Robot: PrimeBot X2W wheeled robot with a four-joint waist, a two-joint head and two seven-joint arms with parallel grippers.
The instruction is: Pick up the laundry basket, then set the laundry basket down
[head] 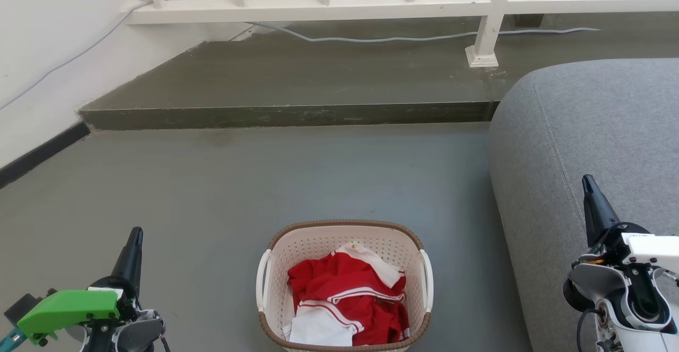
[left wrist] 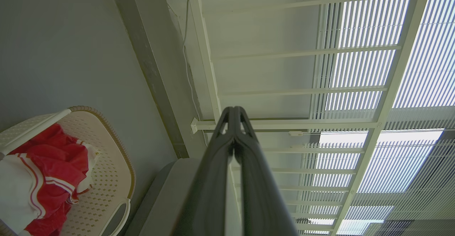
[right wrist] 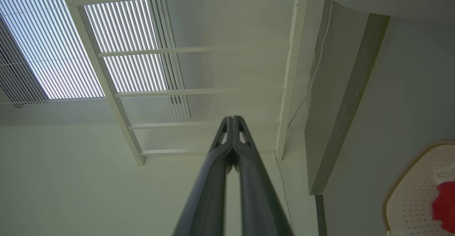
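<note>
The laundry basket (head: 318,248) stands on the grey floor at the bottom centre of the head view, cream-white and perforated with a brown rim and white side handles. Red and white clothes (head: 347,296) lie inside it. The basket (left wrist: 103,165) also sits at the lower left of the left wrist view, and a corner of the basket (right wrist: 412,189) appears at the lower right of the right wrist view. My left gripper (head: 136,235) is well to the basket's left, shut and empty. My right gripper (head: 588,181) is off to its right, in front of the sofa, also shut and empty.
A grey sofa arm (head: 589,129) rises right of the basket. A raised dark step (head: 286,113) crosses the floor beyond it, with a white railing (head: 371,5) and a grey cable (head: 392,38) behind. A white wall with dark skirting (head: 37,153) stands at the left.
</note>
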